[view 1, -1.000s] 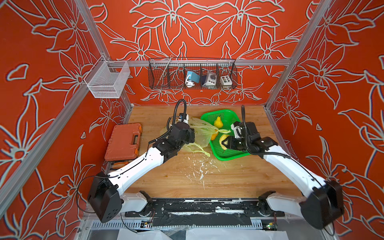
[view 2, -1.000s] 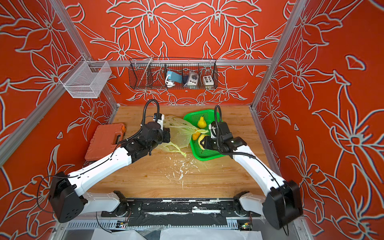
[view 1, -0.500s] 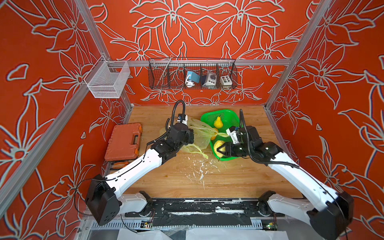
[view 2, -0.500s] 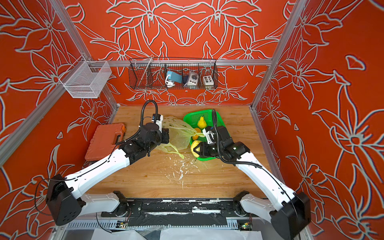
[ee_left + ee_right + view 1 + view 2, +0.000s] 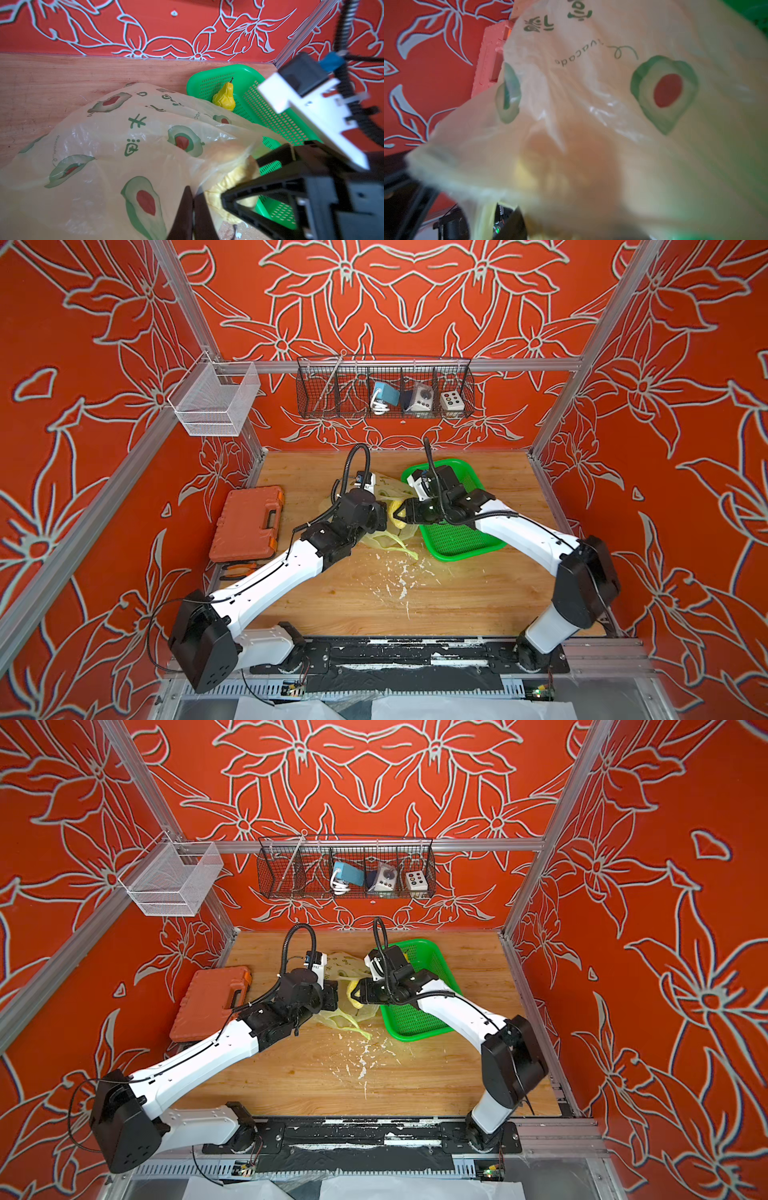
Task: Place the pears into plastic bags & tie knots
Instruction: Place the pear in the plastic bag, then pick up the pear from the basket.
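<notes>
R gripper (image 5: 398, 514), jaws partway apart round pale pear (image 5: 234, 178), is now hanging at bag (image 5: 104, 145) mouth just off rim of green basket (image 5: 457, 539), having left it; can't tell if still gripping. L gripper (image 5: 190, 209) is pinching bag rim shut-tight, so drop-in is looking imminent.

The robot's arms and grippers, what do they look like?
Both arms, left and right, have smooth white link shells with bulky black joints. A black ribbed cable loops at each wrist, beside a white camera block. The left gripper has dark tapered fingers; the right gripper has black open triangular frames.
</notes>
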